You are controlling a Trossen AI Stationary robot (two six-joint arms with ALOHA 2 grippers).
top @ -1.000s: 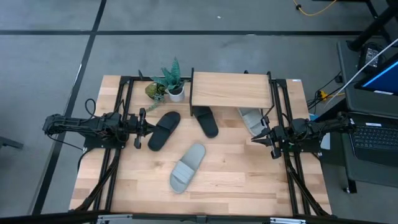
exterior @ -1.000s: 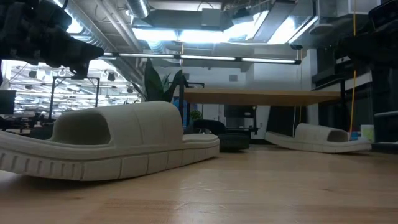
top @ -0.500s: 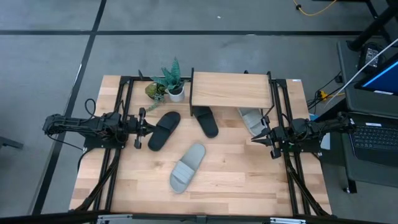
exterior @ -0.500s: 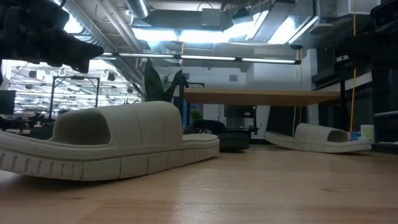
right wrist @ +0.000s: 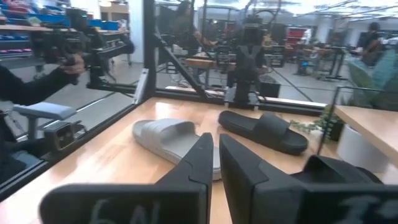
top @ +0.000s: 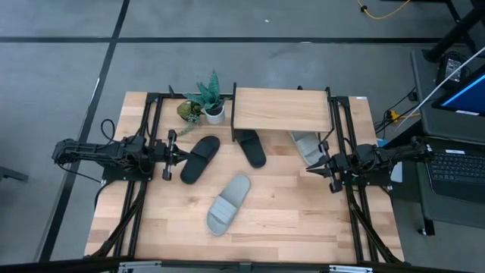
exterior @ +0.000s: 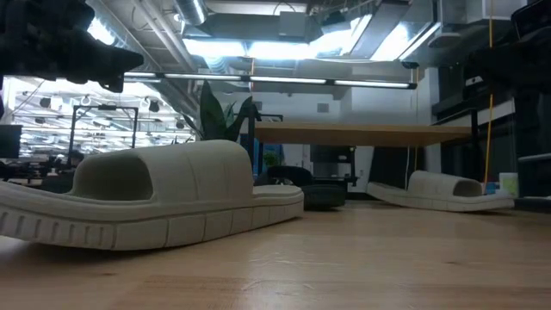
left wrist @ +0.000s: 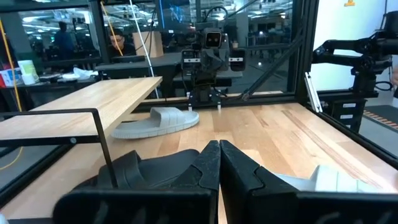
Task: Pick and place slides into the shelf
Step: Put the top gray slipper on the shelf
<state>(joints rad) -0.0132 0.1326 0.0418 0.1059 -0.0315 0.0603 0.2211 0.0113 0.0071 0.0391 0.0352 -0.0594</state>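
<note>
Left tool (top: 182,155) is closed and empty beside a black slide (top: 200,158); right tool (top: 313,167), nearly closed, holds nothing.

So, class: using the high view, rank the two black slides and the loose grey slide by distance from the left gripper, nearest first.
From the left gripper:
1. Black slide lying in the open, right beside the gripper.
2. Black slide half under the shelf, farther toward the right arm.
3. Grey slide mid-table, toward the front edge; close to the second, arguably level.
</note>
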